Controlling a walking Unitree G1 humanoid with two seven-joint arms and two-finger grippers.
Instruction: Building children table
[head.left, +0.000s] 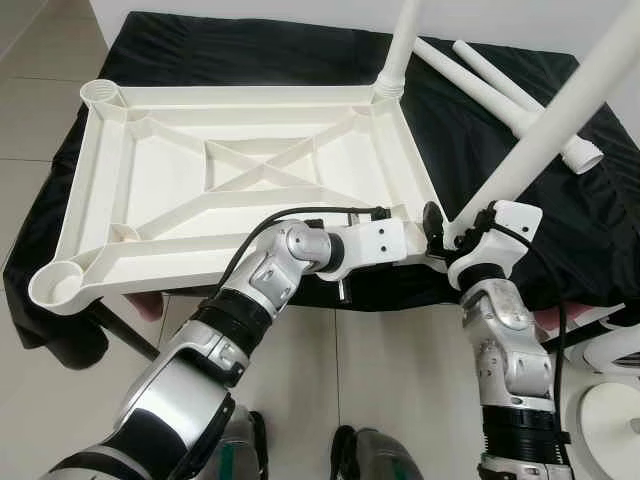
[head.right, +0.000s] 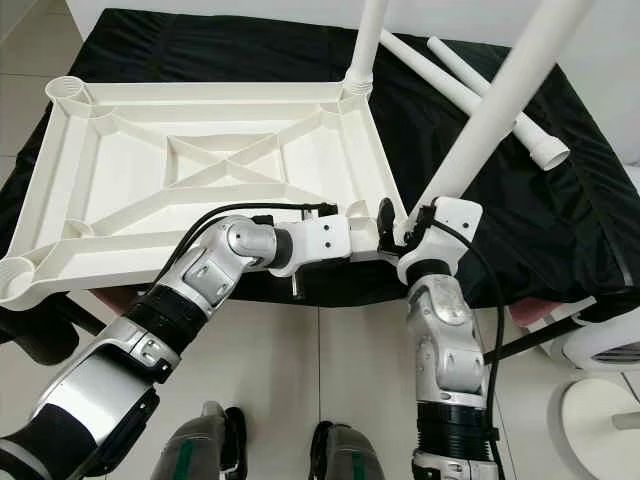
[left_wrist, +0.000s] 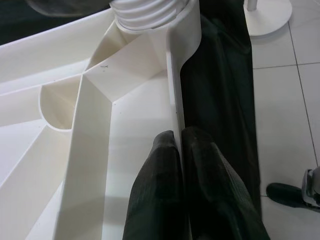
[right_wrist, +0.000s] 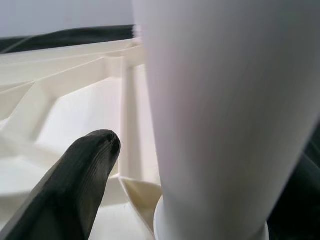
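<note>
- The white tabletop lies upside down, ribs up, on a black cloth covering the table.
- The left gripper has its fingers pinched shut on the tabletop's near-right rim.
- The right gripper grips a white leg standing tilted in the near-right corner socket.
- Another leg stands in the far-right socket; two loose legs lie on the cloth nearby.

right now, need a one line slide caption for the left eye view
Left end effector pinches the upturned tabletop rim while the right end effector seats a white leg in its near corner socket.
</note>
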